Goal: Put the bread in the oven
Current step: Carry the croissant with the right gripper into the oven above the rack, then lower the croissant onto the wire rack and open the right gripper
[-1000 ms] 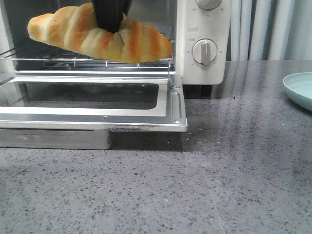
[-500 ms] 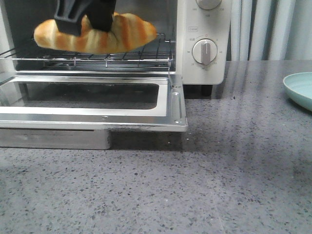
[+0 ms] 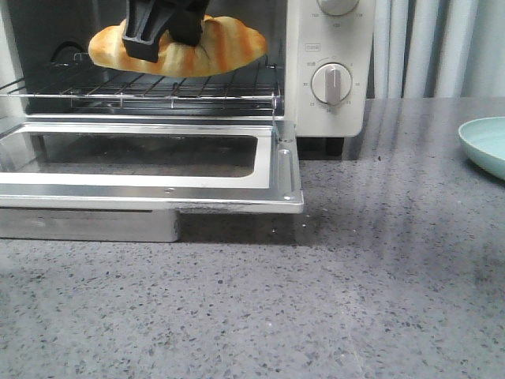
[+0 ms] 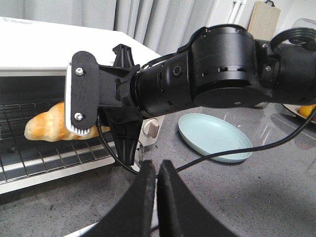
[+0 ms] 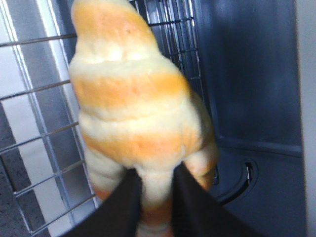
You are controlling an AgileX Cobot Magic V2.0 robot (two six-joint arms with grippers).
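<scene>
The bread (image 3: 213,49), a golden-brown roll with pale stripes, hangs just above the wire rack (image 3: 158,88) inside the cream-white oven (image 3: 327,71). My right gripper (image 3: 167,30) is shut on its middle, and both fingers press into the soft crumb in the right wrist view (image 5: 157,183). The bread (image 5: 131,98) fills that view. In the left wrist view the bread (image 4: 45,126) shows behind the right arm (image 4: 197,74). The left gripper (image 4: 156,170) is shut on nothing, hovering over the counter in front of the oven. The oven door (image 3: 150,189) lies dropped open.
A pale green plate (image 3: 488,146) sits on the grey speckled counter at the right; it shows in the left wrist view too, plate (image 4: 215,138). A black cable (image 4: 256,147) trails from the right arm. Oven knobs (image 3: 331,83) face forward. Curtains hang behind.
The right gripper has carried the bread deeper into the oven and a little to the right, over the rack. Its fingers have turned, and the bread looks smaller and farther back.
</scene>
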